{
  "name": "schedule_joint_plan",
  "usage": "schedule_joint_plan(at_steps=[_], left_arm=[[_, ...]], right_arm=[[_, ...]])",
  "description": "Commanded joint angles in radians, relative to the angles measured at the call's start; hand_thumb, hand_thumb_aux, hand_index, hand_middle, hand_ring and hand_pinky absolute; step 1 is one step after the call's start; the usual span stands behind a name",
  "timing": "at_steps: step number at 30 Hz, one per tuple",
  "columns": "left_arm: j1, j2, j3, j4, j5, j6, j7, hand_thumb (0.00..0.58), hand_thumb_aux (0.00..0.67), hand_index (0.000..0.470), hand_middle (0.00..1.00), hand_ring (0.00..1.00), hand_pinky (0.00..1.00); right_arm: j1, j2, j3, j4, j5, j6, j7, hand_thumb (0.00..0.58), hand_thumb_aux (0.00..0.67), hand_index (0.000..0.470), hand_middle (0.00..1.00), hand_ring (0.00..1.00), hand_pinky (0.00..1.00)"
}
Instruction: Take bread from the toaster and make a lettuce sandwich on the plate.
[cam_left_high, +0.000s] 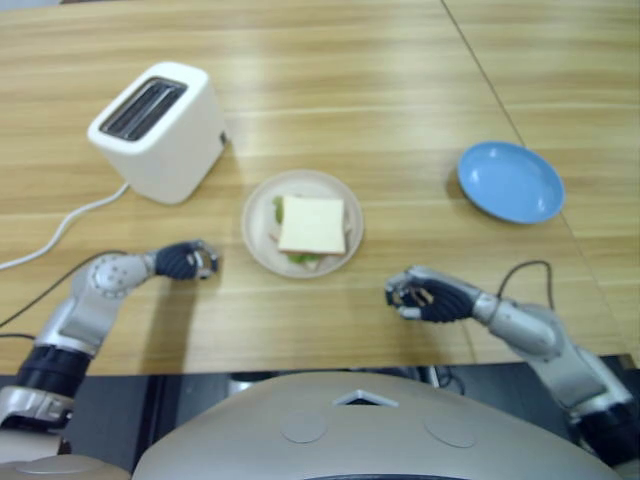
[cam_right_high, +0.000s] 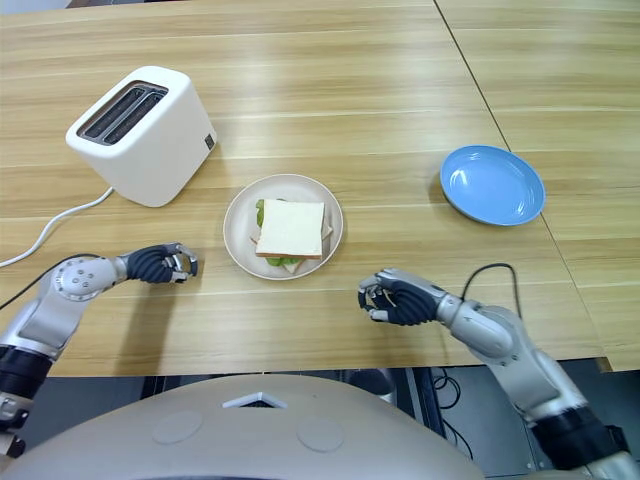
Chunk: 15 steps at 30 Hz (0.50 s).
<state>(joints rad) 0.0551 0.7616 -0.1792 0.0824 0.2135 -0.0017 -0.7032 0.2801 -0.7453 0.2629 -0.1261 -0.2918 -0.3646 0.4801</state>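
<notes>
Sandwich on its plate at frame centre: we find it up-frame between the left hand, slightly nearer, and the right hand, both curled empty over the counter.

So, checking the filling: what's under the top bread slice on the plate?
Green lettuce pokes out from under the top slice at its left and near edges. Anything further in is covered.
</notes>
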Motion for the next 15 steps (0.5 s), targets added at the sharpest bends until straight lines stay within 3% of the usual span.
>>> schedule_joint_plan(at_steps=[1, 11, 14, 15], left_arm=[[-0.064, -0.067, -0.084, 0.053, 0.049, 0.006, -0.005, 0.58, 0.67, 0.46, 1.0, 1.0, 1.0], [-0.223, -0.246, -0.204, 0.244, 0.134, -0.011, 0.037, 0.58, 0.67, 0.46, 1.0, 1.0, 1.0], [-0.298, -0.292, -0.2, 0.345, 0.16, -0.018, 0.103, 0.578, 0.628, 0.431, 1.0, 1.0, 1.0], [-0.322, -0.308, -0.196, 0.378, 0.167, -0.019, 0.134, 0.547, 0.51, 0.35, 1.0, 1.0, 1.0]], right_arm=[[-0.121, 0.067, 0.085, 0.134, -0.206, 0.07, -0.045, 0.58, 0.67, 0.46, 1.0, 1.0, 1.0], [-0.443, 0.163, 0.202, 0.498, -0.471, 0.078, -0.252, 0.58, 0.67, 0.46, 1.0, 1.0, 1.0], [-0.54, 0.16, 0.228, 0.582, -0.57, 0.107, -0.367, 0.58, 0.67, 0.46, 1.0, 1.0, 1.0], [-0.57, 0.16, 0.223, 0.602, -0.586, 0.111, -0.409, 0.565, 0.562, 0.386, 0.87, 0.87, 0.87]])
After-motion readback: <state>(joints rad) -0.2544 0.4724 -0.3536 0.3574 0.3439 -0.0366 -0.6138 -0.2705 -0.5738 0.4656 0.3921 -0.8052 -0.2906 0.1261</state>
